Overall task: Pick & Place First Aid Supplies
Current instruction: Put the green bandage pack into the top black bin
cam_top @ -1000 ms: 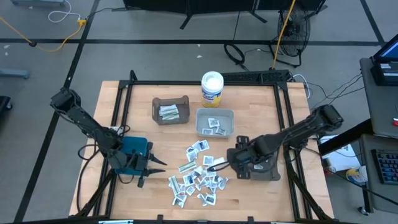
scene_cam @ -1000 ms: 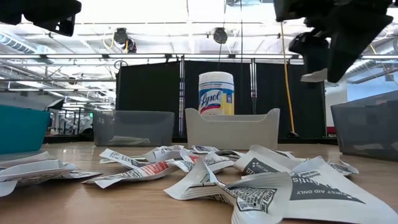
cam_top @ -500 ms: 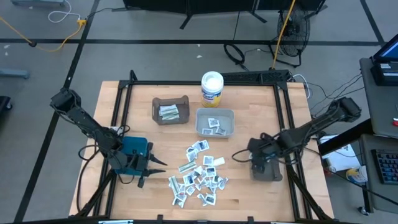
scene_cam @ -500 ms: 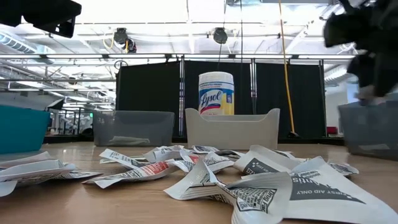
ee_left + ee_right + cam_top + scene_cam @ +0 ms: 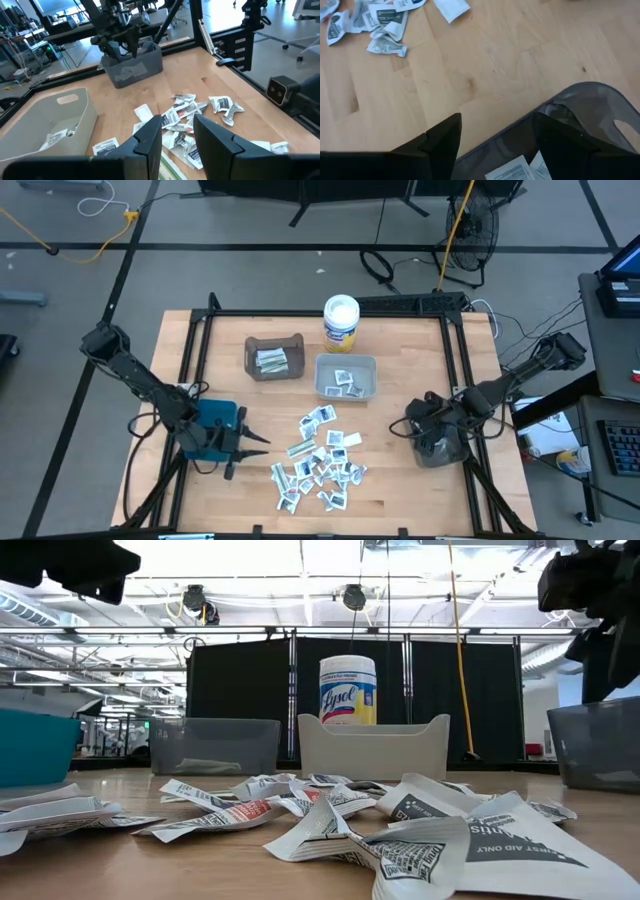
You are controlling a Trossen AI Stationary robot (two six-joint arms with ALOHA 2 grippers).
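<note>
I see my right gripper open and empty above the dark bin; my left gripper, also open, waits left of the packets.

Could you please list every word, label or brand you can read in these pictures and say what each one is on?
"Lysol": on the label of the white tub behind the beige bin.
"FIRST AID ONLY", seen upside down: on the nearest packet.
Print on the other packets is too small to read.

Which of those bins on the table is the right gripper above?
The dark grey translucent bin at the table's right edge; the right gripper hangs over it, unlike the brown, pale grey and teal bins.
</note>
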